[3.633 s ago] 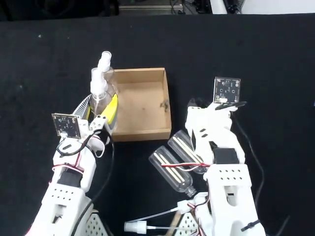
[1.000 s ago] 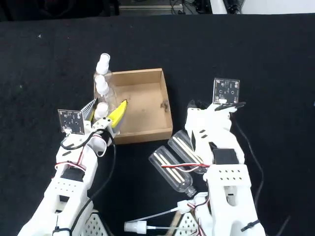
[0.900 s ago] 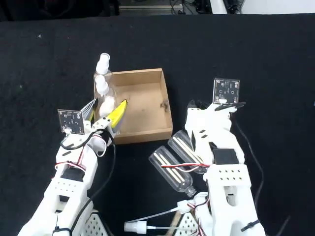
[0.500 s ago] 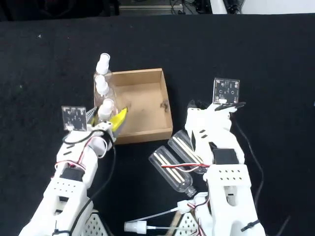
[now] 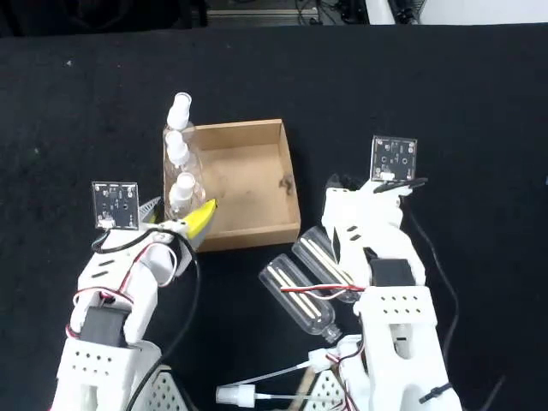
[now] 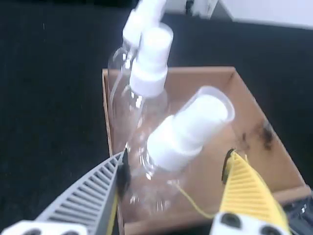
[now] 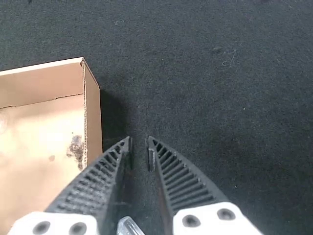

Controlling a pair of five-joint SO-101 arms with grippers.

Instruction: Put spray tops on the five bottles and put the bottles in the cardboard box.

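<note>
Near the brown cardboard box (image 5: 257, 231), clear plastic bottles (image 5: 287, 287) look light and slick, so grip them mid-body; left gripper (image 5: 181, 207) wide, right gripper (image 7: 139, 144) narrow, empty.

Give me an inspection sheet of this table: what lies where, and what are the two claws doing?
Surface: table covered in black cloth.
Job's things: cardboard box; three topped bottles stand inside along one wall; two bare bottles lie on the table beside the box; two loose spray tops near the arm bases.
Clutter: small tan piece, cannot tell what.
Grippers: left gripper open, fingers either side of the nearest bottle; right gripper shut, holding nothing, beside the box.
Cables: black cable by the left arm; thin wires on both arms.
Surroundings: cords and equipment beyond the far edge.
</note>
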